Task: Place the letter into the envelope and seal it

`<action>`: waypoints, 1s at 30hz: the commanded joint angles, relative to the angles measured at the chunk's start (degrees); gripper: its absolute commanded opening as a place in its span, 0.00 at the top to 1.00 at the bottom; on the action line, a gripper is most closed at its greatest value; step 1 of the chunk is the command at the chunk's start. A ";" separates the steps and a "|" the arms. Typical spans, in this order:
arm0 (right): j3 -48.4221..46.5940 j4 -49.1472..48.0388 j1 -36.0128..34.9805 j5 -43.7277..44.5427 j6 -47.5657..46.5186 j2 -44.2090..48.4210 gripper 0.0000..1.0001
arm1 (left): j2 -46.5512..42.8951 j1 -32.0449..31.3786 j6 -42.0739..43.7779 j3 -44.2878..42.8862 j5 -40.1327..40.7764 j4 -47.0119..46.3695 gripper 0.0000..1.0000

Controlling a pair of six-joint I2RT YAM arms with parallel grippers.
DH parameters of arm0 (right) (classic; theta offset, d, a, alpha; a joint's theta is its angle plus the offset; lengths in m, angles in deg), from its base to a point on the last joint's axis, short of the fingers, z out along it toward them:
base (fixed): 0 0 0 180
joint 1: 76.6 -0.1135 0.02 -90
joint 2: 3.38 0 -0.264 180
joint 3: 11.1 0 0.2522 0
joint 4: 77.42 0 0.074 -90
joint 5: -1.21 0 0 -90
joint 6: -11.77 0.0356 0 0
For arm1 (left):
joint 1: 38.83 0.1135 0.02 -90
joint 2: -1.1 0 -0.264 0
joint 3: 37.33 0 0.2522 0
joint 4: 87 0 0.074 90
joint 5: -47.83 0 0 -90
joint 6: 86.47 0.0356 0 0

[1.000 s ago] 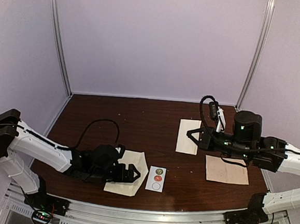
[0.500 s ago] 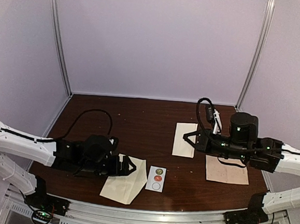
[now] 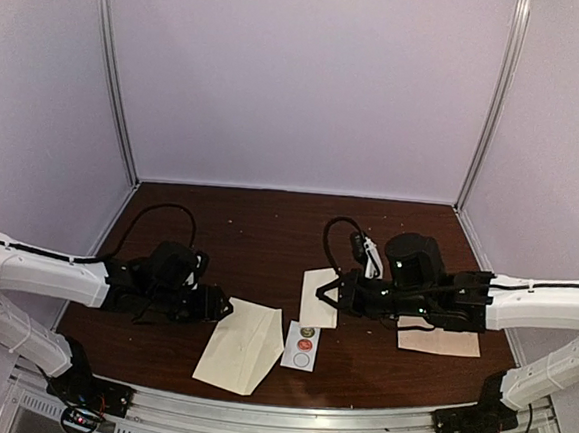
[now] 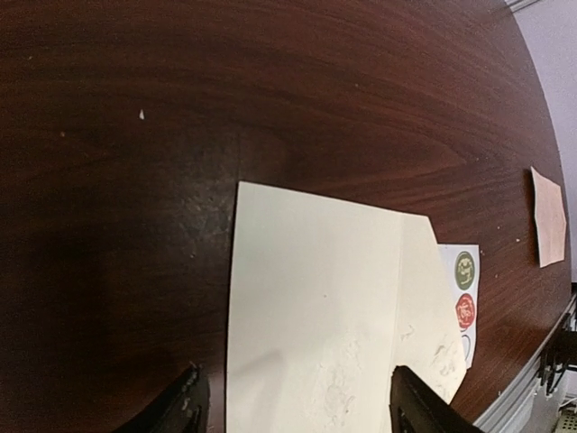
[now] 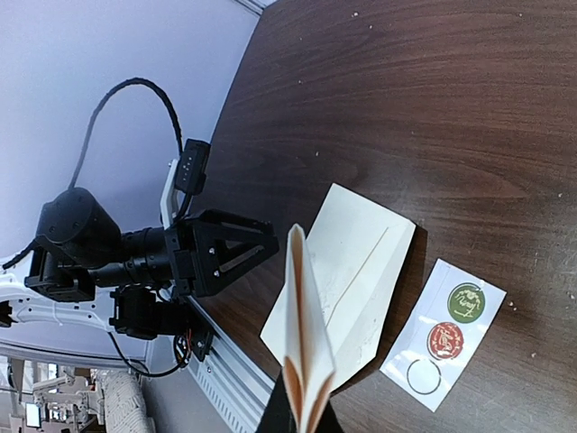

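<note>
Currently left gripper (image 3: 219,306) splayed beside envelope (image 3: 241,345) near table's (image 3: 268,230) front edge; right gripper (image 3: 336,293) pinches folded letter (image 3: 316,289).

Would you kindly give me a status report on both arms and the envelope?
Left gripper open at envelope, flat on table. Right gripper shut on folded letter, raised. Sticker card close beside envelope.

The whole surface (image 3: 269,225) is viewed from high above its near edge, facing the back wall (image 3: 310,88). Close and low over the envelope (image 4: 315,307), the left wrist view is aimed toward the card (image 4: 462,302). From higher up, the right wrist view is pointed past the letter (image 5: 302,316) at the same envelope, card and the left arm (image 5: 90,239).
</note>
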 commanded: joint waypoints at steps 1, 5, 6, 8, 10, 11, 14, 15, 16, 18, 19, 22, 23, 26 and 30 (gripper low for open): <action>-0.45 -5.12 -1.20 -0.60 5.60 -3.38 1.00 | 2.97 0.48 4.63 0.43 -3.25 -5.11 0.31; -1.18 -7.25 -1.70 -0.63 8.60 -7.57 1.00 | 6.73 1.27 6.75 1.15 -4.57 -7.37 0.37; -1.50 -7.41 -1.93 -0.57 9.27 -8.75 1.00 | 7.52 1.49 7.20 1.21 -4.89 -7.78 0.38; -2.16 -7.97 -2.10 -0.53 10.66 -11.25 1.00 | 8.80 1.57 8.33 0.81 -5.09 -7.97 0.40; -2.84 -8.98 -2.38 -0.80 11.95 -13.64 1.00 | 9.63 1.57 8.85 0.57 -5.30 -8.13 0.43; -3.38 -9.54 -2.55 -0.95 12.50 -15.21 1.00 | 9.81 1.57 8.96 0.67 -5.25 -8.27 0.44; -5.18 -9.85 -2.72 -1.18 13.53 -18.73 1.00 | 9.78 1.57 8.78 1.55 -5.45 -8.92 0.50; -5.88 -9.80 -2.74 -1.30 13.78 -19.83 1.00 | 9.62 1.57 8.58 2.06 -5.80 -9.27 0.50; -6.55 -9.69 -2.73 -1.33 13.91 -20.95 1.00 | 9.49 1.57 8.40 2.63 -6.05 -9.71 0.50; -7.95 -9.71 -2.70 -1.68 14.13 -23.24 1.00 | 9.10 1.57 8.07 3.74 -5.84 -10.12 0.50; -8.75 -9.80 -2.70 -1.91 14.15 -24.40 1.00 | 8.99 1.57 8.02 4.17 -5.21 -9.77 0.50; -11.15 -9.02 -2.76 -2.74 14.20 -27.76 1.00 | 8.52 1.57 7.63 5.13 -4.70 -9.50 0.51; -11.55 -8.61 -2.78 -3.07 14.43 -28.55 1.00 | 8.46 1.57 7.41 5.43 -4.99 -9.78 0.51; -10.95 -8.84 -3.01 -3.53 15.61 -29.40 1.00 | 8.20 1.57 7.00 5.91 -6.05 -10.86 0.51; -9.47 -9.18 -3.46 -3.76 16.71 -28.90 1.00 | 7.93 1.57 6.70 5.71 -6.12 -10.71 0.51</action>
